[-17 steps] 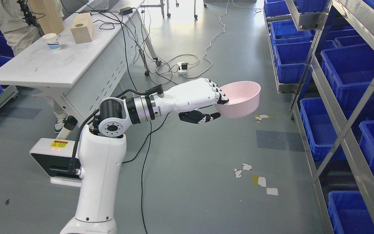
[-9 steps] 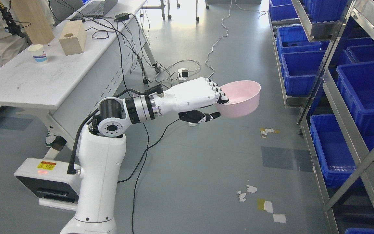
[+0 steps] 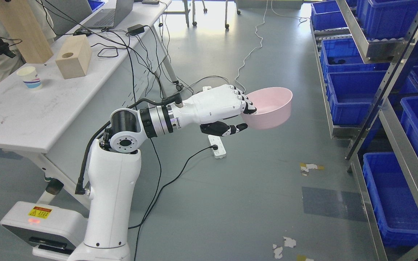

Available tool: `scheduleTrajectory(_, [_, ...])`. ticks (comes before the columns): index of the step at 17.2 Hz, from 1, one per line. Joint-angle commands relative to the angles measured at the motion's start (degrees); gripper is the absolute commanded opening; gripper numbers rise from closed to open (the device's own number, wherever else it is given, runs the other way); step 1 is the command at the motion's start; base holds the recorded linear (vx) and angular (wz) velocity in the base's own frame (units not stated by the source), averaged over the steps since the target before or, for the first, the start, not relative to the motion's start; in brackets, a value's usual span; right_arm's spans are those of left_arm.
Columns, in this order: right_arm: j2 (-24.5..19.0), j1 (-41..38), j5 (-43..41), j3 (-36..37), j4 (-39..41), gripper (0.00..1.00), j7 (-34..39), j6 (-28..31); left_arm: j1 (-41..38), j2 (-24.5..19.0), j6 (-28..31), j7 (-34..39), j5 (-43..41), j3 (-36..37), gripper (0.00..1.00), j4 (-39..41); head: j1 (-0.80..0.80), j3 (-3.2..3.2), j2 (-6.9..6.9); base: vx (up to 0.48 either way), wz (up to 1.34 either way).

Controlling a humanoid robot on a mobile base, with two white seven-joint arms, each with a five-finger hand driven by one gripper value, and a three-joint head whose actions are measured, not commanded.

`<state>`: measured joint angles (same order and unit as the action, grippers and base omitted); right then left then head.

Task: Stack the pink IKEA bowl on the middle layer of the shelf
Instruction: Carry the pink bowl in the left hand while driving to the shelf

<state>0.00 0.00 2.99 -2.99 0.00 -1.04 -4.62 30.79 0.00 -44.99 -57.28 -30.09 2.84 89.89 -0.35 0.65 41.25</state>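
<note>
The left hand (image 3: pixel 227 112) is gripping the pink bowl (image 3: pixel 269 107) by its near rim — the fingers (image 3: pixel 243 103) are hooking over the edge into the inside while the thumb (image 3: pixel 227 129) is pressing up under the outer wall. A pinch on the rim like this is leaving the bottom of the bowl free, which looks sensible for setting it down onto a shelf or into another bowl. The bowl is hanging in the air over the grey floor (image 3: pixel 230 203), mouth up and roughly level, with the arm reaching out in front of the body

The shelf (image 3: pixel 390 119) is standing along the right, well apart from the bowl, its levels filled with blue bins (image 3: pixel 350 92). No other pink bowl is showing on it from here, so the exact spot to stack on is not visible — the bowl is being carried, not yet placed. A white desk (image 3: pixel 31 112) with a paper cup (image 3: pixel 30 77) and a wooden block (image 3: pixel 73 57) is sitting to the left, and a power strip (image 3: pixel 217 145) with cables is lying on the floor under the hand. The right arm is not showing
</note>
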Motion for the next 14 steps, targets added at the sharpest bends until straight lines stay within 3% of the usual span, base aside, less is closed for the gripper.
scheduleTrajectory(1, [1.0,-0.3,0.0,0.0,1.0,1.00,0.0,0.0,0.4,-1.0,0.0,0.1,0.0,0.4,0.04,0.1,0.00,0.00,0.00,0.288,0.03])
scheduleTrajectory(14, [1.0,-0.3,0.0,0.0,1.0,1.00,0.0,0.0,3.1,-1.0,0.0,0.9,0.0,1.5,0.04,0.0,0.00,0.00,0.00,0.190,-0.10])
